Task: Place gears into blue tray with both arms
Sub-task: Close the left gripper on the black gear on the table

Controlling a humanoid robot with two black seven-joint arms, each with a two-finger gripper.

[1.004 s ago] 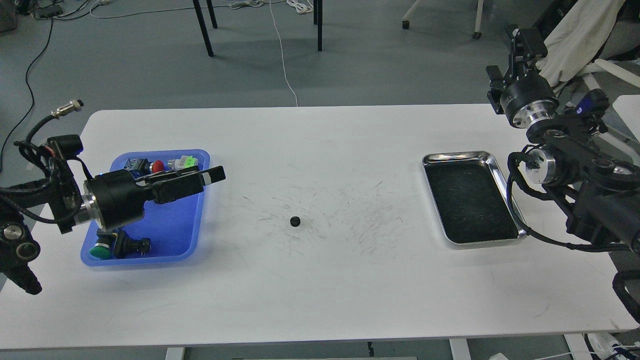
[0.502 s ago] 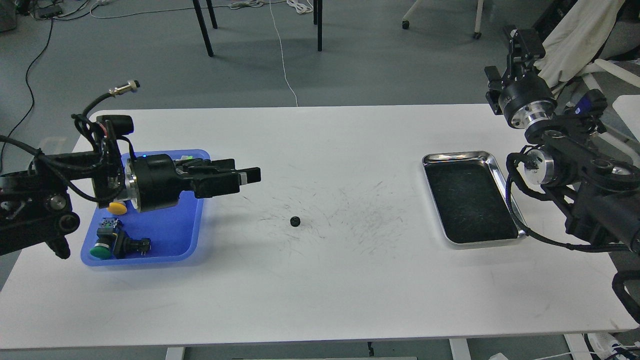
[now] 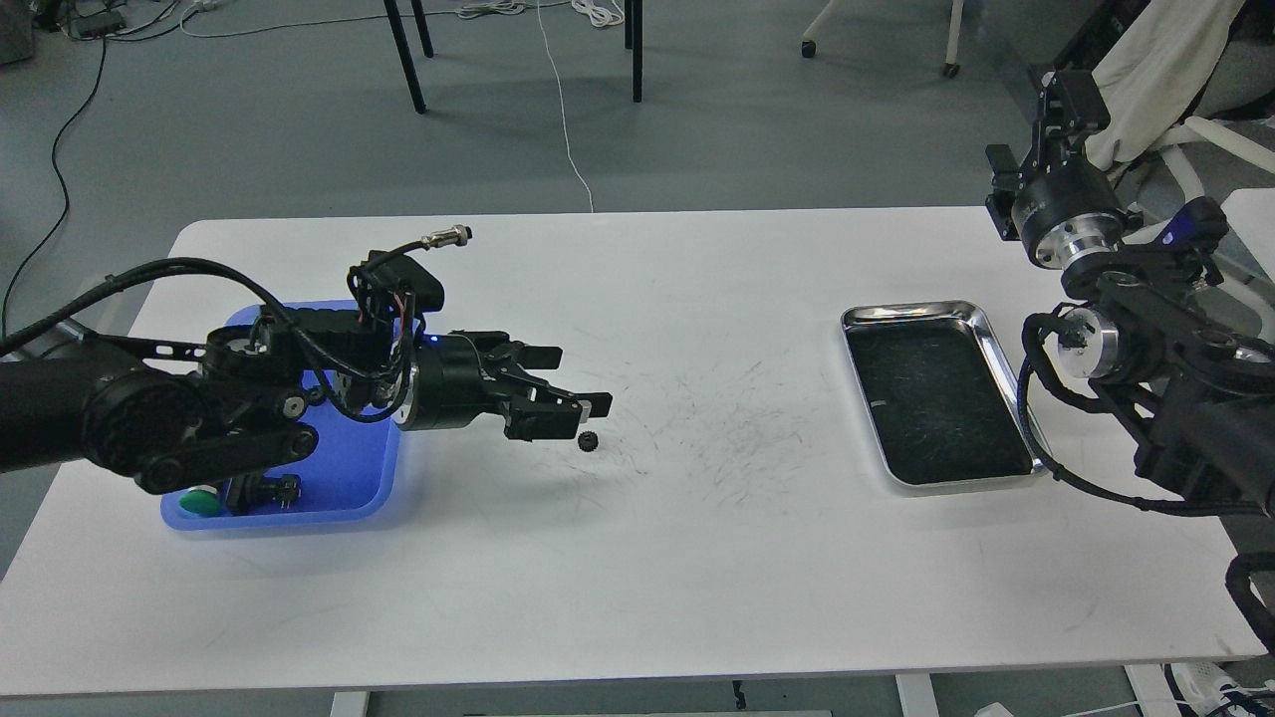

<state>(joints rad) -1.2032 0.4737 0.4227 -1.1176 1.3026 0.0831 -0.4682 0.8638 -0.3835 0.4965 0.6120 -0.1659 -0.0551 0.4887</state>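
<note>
One small black gear point(image 3: 588, 440) lies on the white table near its middle. My left gripper point(image 3: 584, 378) reaches out from the left, open, its fingers spread, and the nearer fingertip point(image 3: 601, 402) is still well above the gear without holding it. Behind the left arm sits the blue tray point(image 3: 351, 476), largely covered by the arm; a green-capped push-button point(image 3: 202, 501) shows in its near corner. My right gripper point(image 3: 1072, 92) is raised off the table's far right corner, pointing away, and its fingers cannot be told apart.
A shiny steel tray point(image 3: 911, 311) with black lining sits on the right side of the table, with nothing in it. The right arm's joints point(image 3: 1146, 339) hang over the table's right edge. Chair legs and cables are on the floor beyond the table.
My left arm has swung right from over the blue tray toward the gear and its fingers have spread. The right gripper shifted slightly to the right. The gear has not moved.
</note>
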